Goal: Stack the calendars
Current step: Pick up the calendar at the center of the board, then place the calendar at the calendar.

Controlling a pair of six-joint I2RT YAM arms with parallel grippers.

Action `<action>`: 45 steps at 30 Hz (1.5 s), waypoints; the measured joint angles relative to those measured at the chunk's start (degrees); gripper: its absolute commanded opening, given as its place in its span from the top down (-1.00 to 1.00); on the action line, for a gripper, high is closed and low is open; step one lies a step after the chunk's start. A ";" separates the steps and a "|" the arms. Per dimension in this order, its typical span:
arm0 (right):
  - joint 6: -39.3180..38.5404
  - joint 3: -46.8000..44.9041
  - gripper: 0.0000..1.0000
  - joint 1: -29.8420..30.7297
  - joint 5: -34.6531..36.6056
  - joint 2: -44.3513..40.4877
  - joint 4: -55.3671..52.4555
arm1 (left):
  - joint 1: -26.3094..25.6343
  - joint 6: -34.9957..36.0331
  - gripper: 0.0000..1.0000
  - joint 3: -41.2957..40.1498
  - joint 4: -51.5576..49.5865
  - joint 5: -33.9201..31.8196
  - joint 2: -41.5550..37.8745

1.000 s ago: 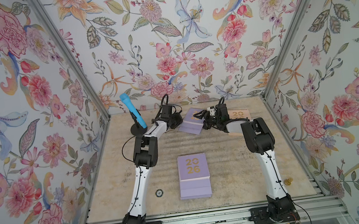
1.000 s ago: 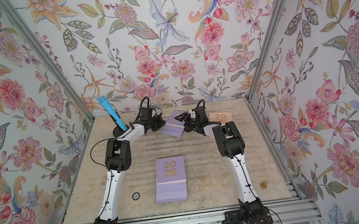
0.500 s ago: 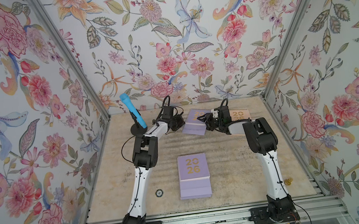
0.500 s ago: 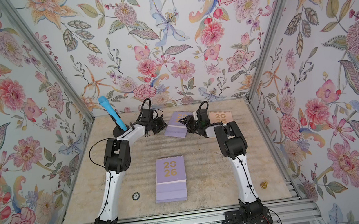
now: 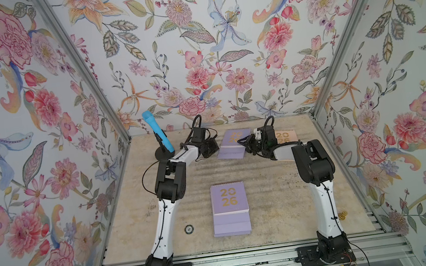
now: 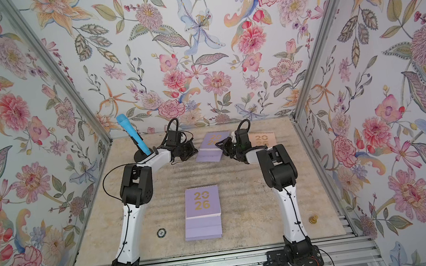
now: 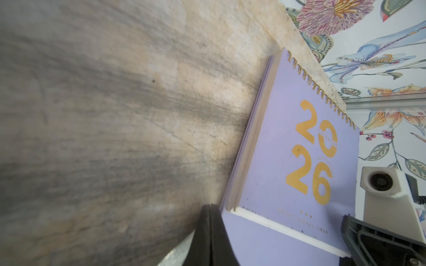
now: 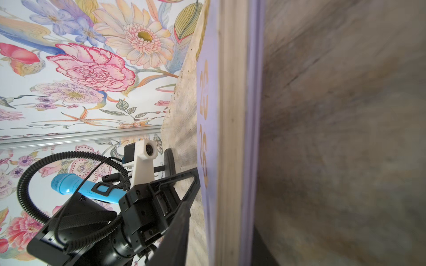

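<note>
Nearest us, by the front edge of the table [image 5: 271, 201], we see a small round disc [image 5: 188, 229] toward the left and a brass knob [image 5: 343, 215] near the right arm's base. Both are well apart from everything else.

Just beyond, at table ctr, lies the lavender pile [image 5: 230, 209]. It's flat, gold "20 26" cover up, spiral at the far end, w/ layered edges showing at the near end (we can't count how many calendars are in it). Neither arm is near it.

Farther back, both arms reach toward the far lavender calendar [image 5: 231, 145], which sits btwn them near the back wall, a bit askew. The left gripper [image 5: 215, 148] has its fingers [image 7: 208, 221] pressed together w/ nothing btwn them. Its tips are just beside the calendar's left edge; we can't confirm contact.

The right gripper [image 5: 243, 144] is at the opposite edge. In the right wrist view one finger is under that edge and one over it w/ a narrow gap, but we can't tell if they've actually clamped.

Just right of that, partly hidden behind the right wrist, the peach calendar [image 5: 286, 136] lies flat. Farthest back on the left, a blue mic [image 5: 158, 131] leans in its black stand [image 5: 161, 155].
</note>
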 measured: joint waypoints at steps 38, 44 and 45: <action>-6.88 -36.44 0.92 1.86 0.63 -44.72 -5.68 | -2.51 0.87 1.00 -56.83 8.09 -5.11 -52.04; -7.56 -40.24 0.92 3.72 0.81 -52.26 -7.91 | -2.95 0.42 1.00 -61.48 8.24 -6.08 -58.82; -7.58 -41.05 0.92 4.09 0.83 -53.51 -8.26 | -2.97 0.42 1.00 -61.94 8.33 -6.36 -59.47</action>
